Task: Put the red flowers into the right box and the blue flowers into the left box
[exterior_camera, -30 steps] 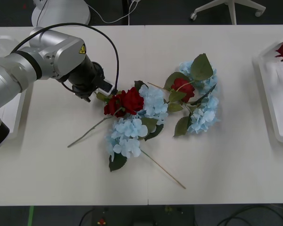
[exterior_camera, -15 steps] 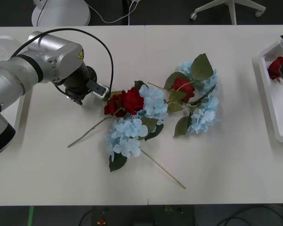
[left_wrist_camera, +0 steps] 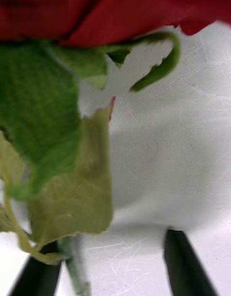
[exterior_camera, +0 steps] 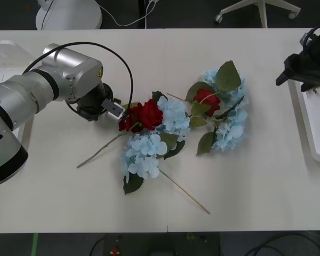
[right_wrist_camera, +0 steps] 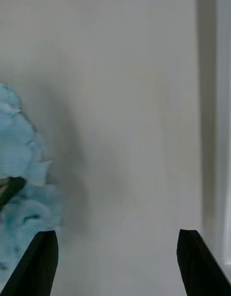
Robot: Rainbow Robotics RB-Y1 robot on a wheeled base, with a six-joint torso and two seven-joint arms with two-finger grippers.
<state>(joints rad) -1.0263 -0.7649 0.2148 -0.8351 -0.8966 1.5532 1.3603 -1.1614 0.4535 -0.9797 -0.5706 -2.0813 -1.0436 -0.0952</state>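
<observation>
The white counter [exterior_camera: 245,197] carried a tangle of blue flowers [exterior_camera: 145,154] and red flowers [exterior_camera: 149,113] at its middle, well apart from the right box [exterior_camera: 312,114] at its right edge. The left gripper [exterior_camera: 115,109] lay low beside the nearest rose, jaws open. To do this well, I judged it should close on the stem below the leaves, not the bloom. Its wrist view showed that stem [left_wrist_camera: 76,269] between the black fingers [left_wrist_camera: 185,265], hidden in the front view. The right gripper [exterior_camera: 301,66] hovered beside its box, jaws open and empty.
</observation>
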